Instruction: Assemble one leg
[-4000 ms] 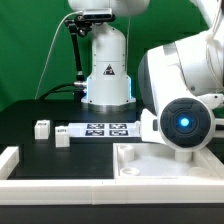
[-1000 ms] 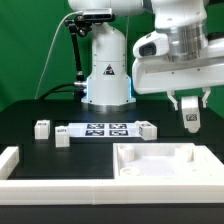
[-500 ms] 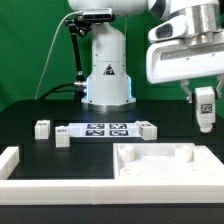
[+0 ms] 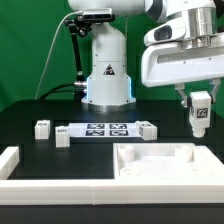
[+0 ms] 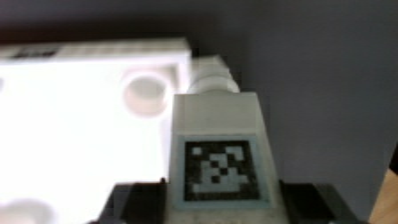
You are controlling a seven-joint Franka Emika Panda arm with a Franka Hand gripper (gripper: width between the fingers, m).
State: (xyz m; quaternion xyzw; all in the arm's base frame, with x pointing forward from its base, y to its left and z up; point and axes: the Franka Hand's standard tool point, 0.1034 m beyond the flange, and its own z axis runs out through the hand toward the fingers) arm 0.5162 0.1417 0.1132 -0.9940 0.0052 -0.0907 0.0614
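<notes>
**Exterior view:** A Franka arm's gripper (image 4: 199, 102) hangs in the air at the exterior view's right, its two dark fingers (image 4: 186, 101) clamped on either side of the leg (image 4: 200, 116). The small white block is held upright, clear of the table, with its black-and-white tag facing the camera. Below and in front of it, the large white tray piece (image 4: 160, 168) with raised rims lies on the black table (image 4: 30, 142). The marker board (image 4: 105, 128) lies flat at mid-table. One loose white block (image 4: 148, 128) sits just beside its end toward the exterior view's right. A second block (image 4: 62, 135) sits at the opposite end, and a third block (image 4: 41, 127) stands a little farther toward the exterior view's left. The arm's white base (image 4: 107, 62) rises behind the board against a green backdrop.

**Wrist view:** The leg (image 5: 214, 115) fills the centre of the frame, its patterned tag (image 5: 221, 170) turned to the lens. The gripper (image 5: 221, 203) pinches it, with a dark finger (image 5: 135, 200) pressed against each side. Beyond the leg, the tray piece (image 5: 71, 110) shows as a bright, blurred white surface with a round hole (image 5: 139, 92) near its corner. The dark table (image 5: 320, 80) lies past the tray's edge.
</notes>
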